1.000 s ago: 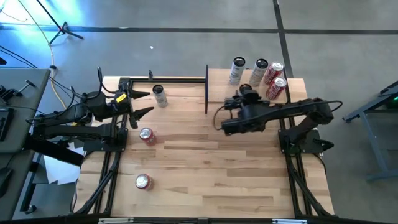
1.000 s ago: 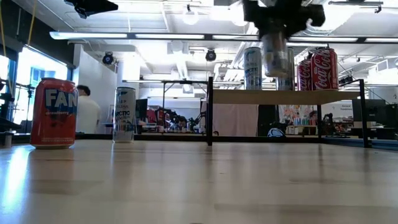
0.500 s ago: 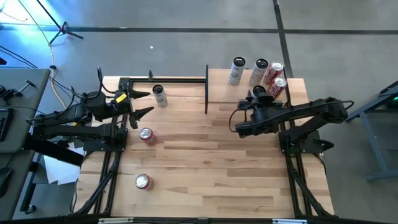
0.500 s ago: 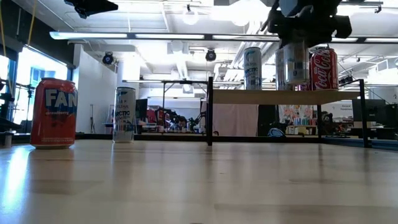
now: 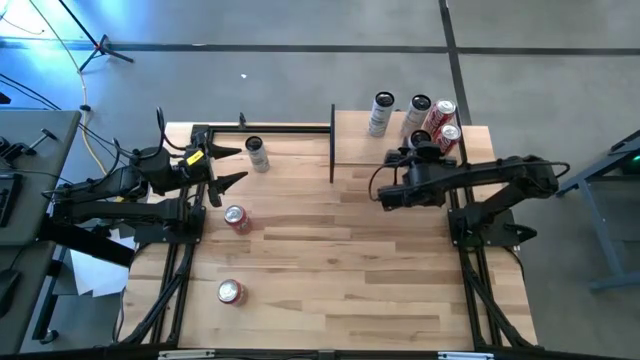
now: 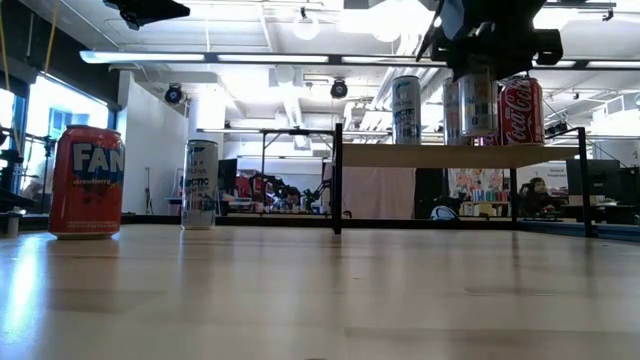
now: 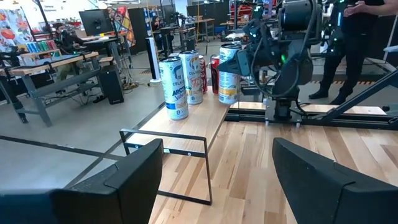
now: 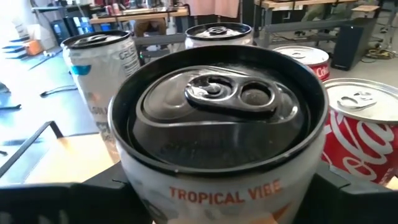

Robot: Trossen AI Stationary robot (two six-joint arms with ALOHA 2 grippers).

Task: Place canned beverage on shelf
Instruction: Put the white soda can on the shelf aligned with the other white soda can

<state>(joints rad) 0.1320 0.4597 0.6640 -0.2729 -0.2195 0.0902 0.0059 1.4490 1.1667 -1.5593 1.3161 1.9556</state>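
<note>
My right gripper (image 5: pixel 418 152) is shut on a white can (image 8: pixel 217 124) labelled "Tropical Vibe", upright over the shelf (image 5: pixel 360 150), a light-wood board with a black frame at the table's far right. Beside it on the board stand two white cans (image 5: pixel 382 112) and two red cans (image 5: pixel 440 116). In the low view the held can (image 6: pixel 478 100) hangs with its base just above the board (image 6: pixel 400 155). My left gripper (image 5: pixel 226 166) is open and empty at the far left, beside a slim can (image 5: pixel 256 153) standing on the table. My right gripper pinches the can's side wall (image 8: pixel 143 186) between its two fingers, one on each opposite side, below the rim. The fingers come slanting down from the table's near side. The can is upright, top up, and appears lifted just clear of the shelf board.
Two red cans stand on the table at the left, one mid-table (image 5: pixel 237 218) and one near the front edge (image 5: pixel 231 291). The shelf's black post (image 5: pixel 332 140) stands at its left edge. A black frame bar (image 5: pixel 270 127) runs along the far edge.
My right gripper has carried the white can toward the table's right and far edges, from the shelf's near left part to a spot next to the red cans. The can has stayed upright. My left arm has kept still.
</note>
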